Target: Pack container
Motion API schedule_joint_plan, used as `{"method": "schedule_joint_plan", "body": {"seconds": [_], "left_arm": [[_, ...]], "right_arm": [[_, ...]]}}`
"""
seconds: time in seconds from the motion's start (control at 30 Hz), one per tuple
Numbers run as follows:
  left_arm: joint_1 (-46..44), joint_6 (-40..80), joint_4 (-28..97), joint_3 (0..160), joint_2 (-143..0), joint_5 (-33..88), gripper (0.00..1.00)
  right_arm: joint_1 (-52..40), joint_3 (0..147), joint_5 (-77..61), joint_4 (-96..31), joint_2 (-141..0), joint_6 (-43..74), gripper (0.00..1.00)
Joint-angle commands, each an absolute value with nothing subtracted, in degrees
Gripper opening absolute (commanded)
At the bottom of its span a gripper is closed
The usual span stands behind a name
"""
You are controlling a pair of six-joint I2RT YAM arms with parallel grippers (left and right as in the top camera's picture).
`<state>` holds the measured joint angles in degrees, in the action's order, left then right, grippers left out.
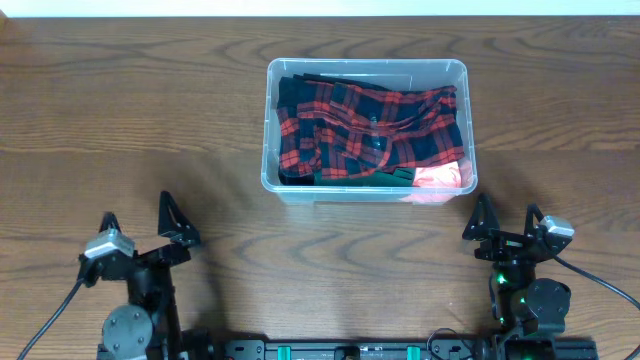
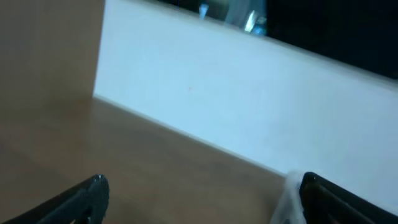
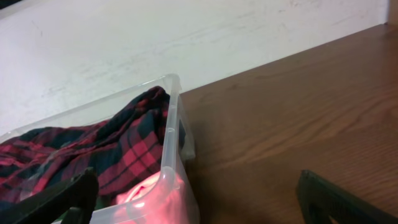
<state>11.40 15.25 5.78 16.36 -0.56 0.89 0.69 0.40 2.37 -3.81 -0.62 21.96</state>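
Observation:
The clear plastic container stands at the middle back of the wooden table, its rim corner also near in the right wrist view. A red-and-black plaid cloth fills it, with a pink garment at its front right corner and a bit of green beside that. The plaid cloth and pink garment lie just behind the container's wall. My left gripper is open near the front left, empty. My right gripper is open at the front right, just short of the container, empty.
Bare wooden table surrounds the container on all sides. A white wall runs behind the table's far edge in the left wrist view. Cables trail from the cameras on both grippers.

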Motion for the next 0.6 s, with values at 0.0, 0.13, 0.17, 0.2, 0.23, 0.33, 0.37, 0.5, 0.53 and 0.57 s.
{"method": "schedule_joint_plan", "body": {"seconds": [0.0, 0.13, 0.17, 0.2, 0.23, 0.33, 0.37, 0.5, 0.53, 0.57], "left_arm": [[9.74, 15.33, 2.96, 16.03, -0.08, 0.38, 0.98], [8.47, 15.33, -1.76, 13.72, -0.08, 0.38, 0.98], [8.19, 15.33, -4.86, 12.45, -0.05, 0.38, 0.98], [7.9, 15.33, -8.71, 10.92, -0.08, 0.38, 0.98], [7.64, 15.33, -12.91, 9.23, -0.08, 0.38, 0.98], [7.14, 15.33, -26.79, 3.29, -0.05, 0.38, 0.98], [7.14, 15.33, -30.94, 1.17, -0.08, 0.38, 0.98], [6.96, 15.33, -30.02, 0.23, -0.08, 0.4, 0.98], [6.87, 15.31, -29.32, 0.23, -0.08, 0.4, 0.98], [6.85, 15.33, -28.23, 0.23, -0.08, 0.4, 0.98]], "right_arm": [[1.06, 0.32, 2.76, -3.92, -0.27, 22.46, 0.99], [1.06, 0.32, 2.76, -3.92, -0.27, 22.46, 0.99], [1.06, 0.32, 2.79, -3.92, -0.27, 22.46, 0.99], [1.06, 0.32, 2.79, -3.92, -0.27, 22.46, 0.99], [1.06, 0.32, 2.79, -3.92, -0.27, 22.46, 0.99], [1.06, 0.32, 2.79, -3.92, -0.27, 22.46, 0.99], [1.06, 0.32, 2.79, -3.92, -0.27, 22.46, 0.99], [1.06, 0.32, 2.76, -3.92, -0.27, 22.46, 0.99], [1.06, 0.32, 2.79, -3.92, -0.27, 22.46, 0.99], [1.06, 0.32, 2.76, -3.92, -0.27, 22.46, 0.99]]}}
